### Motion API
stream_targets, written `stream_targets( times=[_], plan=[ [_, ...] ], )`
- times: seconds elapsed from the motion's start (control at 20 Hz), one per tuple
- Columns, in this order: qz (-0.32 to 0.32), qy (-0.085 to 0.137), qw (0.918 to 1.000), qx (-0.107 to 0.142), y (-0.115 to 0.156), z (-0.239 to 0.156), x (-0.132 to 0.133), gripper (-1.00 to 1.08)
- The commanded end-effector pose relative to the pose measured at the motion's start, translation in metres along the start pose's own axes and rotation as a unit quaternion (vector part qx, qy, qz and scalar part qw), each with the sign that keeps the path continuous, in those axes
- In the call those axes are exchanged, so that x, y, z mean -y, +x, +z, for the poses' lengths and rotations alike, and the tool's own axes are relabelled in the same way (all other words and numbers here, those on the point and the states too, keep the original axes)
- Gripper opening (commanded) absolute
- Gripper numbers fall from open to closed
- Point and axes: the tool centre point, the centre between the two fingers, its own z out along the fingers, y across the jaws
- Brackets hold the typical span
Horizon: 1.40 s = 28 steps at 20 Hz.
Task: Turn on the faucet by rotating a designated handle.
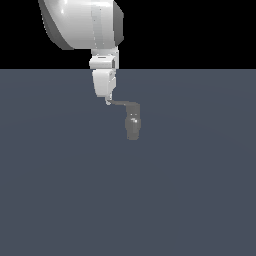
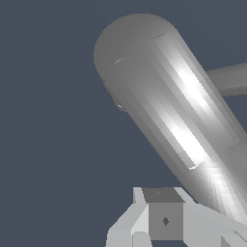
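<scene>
The tool [image 1: 107, 101] hangs straight down from the white arm [image 1: 82, 22] at the top of the exterior view, its tip right at the outer end of the handle [image 1: 119, 103]. At this size I cannot tell whether its fingers are spread or pressed together, nor whether they actually touch the handle or only sit against it. In the wrist view the pale grey parts of the tool [image 2: 164, 217] show at the bottom frame edge, with the finger pieces on either side of a darker central block.

The handle is a thin grey lever running from the tool's tip toward the exterior view's right, where it joins the top of the faucet [image 1: 133, 125]. The faucet is a short, upright, dull-grey cylinder with a small glint on its side, standing on the flat blue-grey tabletop [image 1: 60, 190]. In the wrist view a large shiny grey cylinder [image 2: 169, 111] fills much of the frame, with a thinner grey bar [image 2: 229, 78] branching off its side.
</scene>
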Motion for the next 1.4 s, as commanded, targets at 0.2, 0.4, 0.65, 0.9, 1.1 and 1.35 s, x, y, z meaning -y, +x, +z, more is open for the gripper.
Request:
stream_targets(
  times=[0.2,0.4,0.65,0.9,1.1,1.35],
  plan=[
    [-0.002,0.000,1.0000,0.000,0.000,-0.001,-0.010,-1.00],
    [-0.002,0.000,1.0000,0.000,0.006,-0.001,-0.020,-1.00],
    [-0.002,0.000,1.0000,0.000,0.015,-0.001,-0.033,-1.00],
    [-0.002,-0.001,1.0000,0.001,0.023,-0.001,-0.046,-1.00],
    [-0.002,-0.001,1.0000,0.001,0.030,0.000,-0.057,-1.00],
    [-0.002,-0.001,1.0000,0.001,0.039,0.000,-0.071,-1.00]
  ],
)
